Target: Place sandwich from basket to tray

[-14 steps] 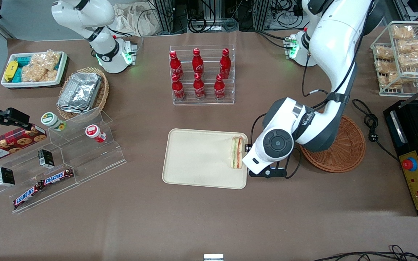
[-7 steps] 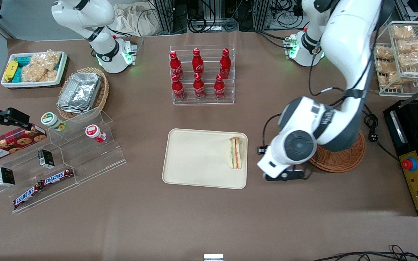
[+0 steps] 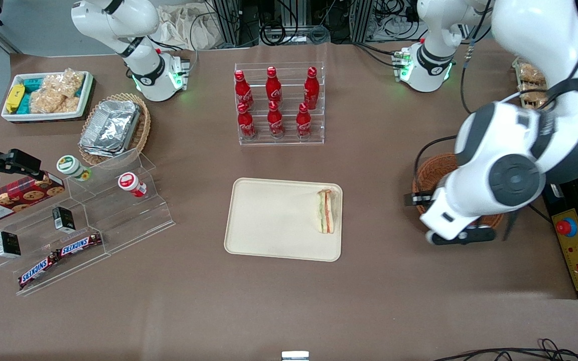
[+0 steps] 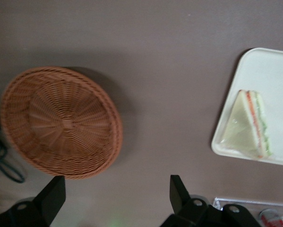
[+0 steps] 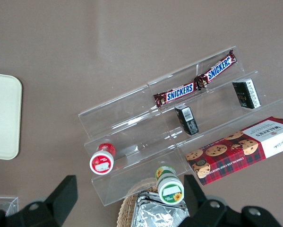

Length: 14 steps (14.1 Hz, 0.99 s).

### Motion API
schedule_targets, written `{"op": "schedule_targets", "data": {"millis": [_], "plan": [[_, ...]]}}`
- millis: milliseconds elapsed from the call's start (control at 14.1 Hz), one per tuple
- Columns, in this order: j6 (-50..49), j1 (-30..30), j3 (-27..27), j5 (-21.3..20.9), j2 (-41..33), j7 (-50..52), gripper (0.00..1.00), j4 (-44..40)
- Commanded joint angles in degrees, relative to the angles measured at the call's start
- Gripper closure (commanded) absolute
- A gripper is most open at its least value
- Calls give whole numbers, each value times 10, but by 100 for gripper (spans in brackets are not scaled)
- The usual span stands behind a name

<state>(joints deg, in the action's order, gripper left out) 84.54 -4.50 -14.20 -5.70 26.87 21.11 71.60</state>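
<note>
On the tray (image 3: 269,220), at its edge toward the working arm's end of the table (image 3: 289,311), the sandwich (image 3: 326,211) lies flat with its filling stripes showing. Well apart from it, the gripper (image 4: 115,194) hangs above the table with its fingers (image 4: 177,190) spread wide and nothing between them. Just beside it, a little farther from the front camera, sits the basket (image 4: 61,122), with nothing in it.
</note>
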Motion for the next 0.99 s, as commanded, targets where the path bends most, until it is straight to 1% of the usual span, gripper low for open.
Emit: {"op": "schedule_targets", "data": {"millis": [0,142,426,567,922], "plan": [[-16,43,-3,10,-45,-49,2,21],[-21,72,-4,11,-61,-56,2,20],[-36,84,-2,10,-79,-123,2,16],[-37,89,-2,9,-86,-128,1,15],[-42,93,-3,20,-83,-120,1,12]]}}
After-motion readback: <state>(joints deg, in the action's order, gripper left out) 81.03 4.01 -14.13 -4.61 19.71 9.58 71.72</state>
